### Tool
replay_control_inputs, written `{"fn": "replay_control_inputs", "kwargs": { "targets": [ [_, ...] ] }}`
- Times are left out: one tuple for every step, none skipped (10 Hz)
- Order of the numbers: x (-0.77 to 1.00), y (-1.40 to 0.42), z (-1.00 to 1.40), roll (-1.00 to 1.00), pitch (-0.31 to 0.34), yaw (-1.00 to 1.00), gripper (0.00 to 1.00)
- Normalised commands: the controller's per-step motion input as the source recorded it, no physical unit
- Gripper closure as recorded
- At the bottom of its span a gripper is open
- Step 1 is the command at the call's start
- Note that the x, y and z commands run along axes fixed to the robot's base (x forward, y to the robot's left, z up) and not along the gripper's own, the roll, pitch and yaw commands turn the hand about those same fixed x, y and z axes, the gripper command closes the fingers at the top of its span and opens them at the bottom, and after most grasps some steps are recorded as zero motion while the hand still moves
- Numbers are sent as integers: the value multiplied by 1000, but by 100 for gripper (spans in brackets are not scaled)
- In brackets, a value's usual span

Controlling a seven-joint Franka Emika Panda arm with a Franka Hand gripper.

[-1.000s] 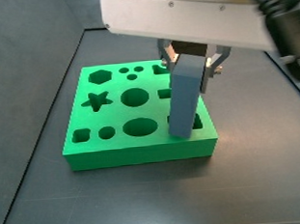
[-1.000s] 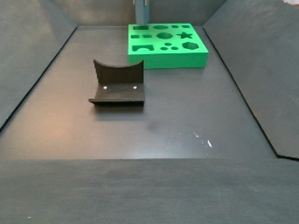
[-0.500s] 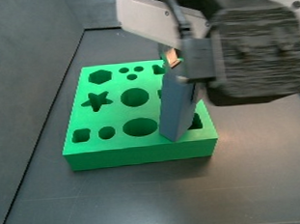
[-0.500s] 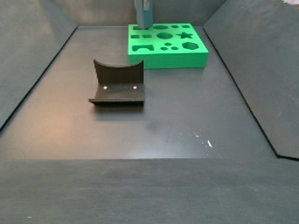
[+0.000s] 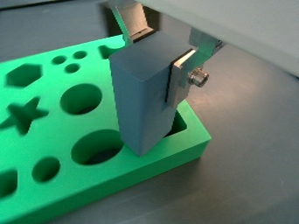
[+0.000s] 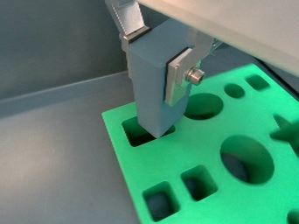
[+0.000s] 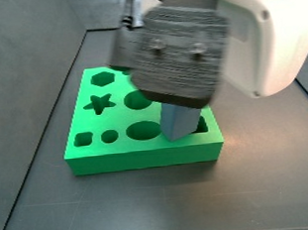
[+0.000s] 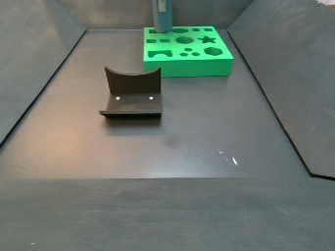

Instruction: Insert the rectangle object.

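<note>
The rectangle object (image 5: 146,96) is a tall grey-blue block. It stands upright between the fingers of my gripper (image 5: 162,48), which is shut on its upper part. Its lower end is over a rectangular hole at a corner of the green board (image 5: 70,188). Both wrist views show this: block (image 6: 155,83), gripper (image 6: 158,54), board (image 6: 233,188). In a side view only the block's lower part (image 7: 181,120) shows under the robot hand, on the board (image 7: 133,156). In a side view the block (image 8: 163,14) rises from the board's (image 8: 193,63) far left corner.
The board has several other shaped holes, among them a star (image 7: 101,103) and round ones (image 7: 140,98). The dark fixture (image 8: 131,93) stands on the grey floor, well away from the board. Dark walls edge the floor.
The robot hand has swung across a side view and now hides the block's upper part. The block has stayed upright at the same board corner, shifted only slightly.
</note>
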Motion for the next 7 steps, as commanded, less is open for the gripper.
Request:
{"fn": "replay_control_inputs", "kwargs": {
  "targets": [
    [14,26,-346,99,0,-994,100],
    [60,34,-369,106,0,-991,100],
    [146,14,-386,130,-1,-971,100],
    [391,0,-460,136,-43,-800,100],
    [506,0,-674,46,-90,-683,100],
    [569,0,-700,31,-140,-591,100],
    [537,-40,-760,71,-140,-371,100]
  ]
}}
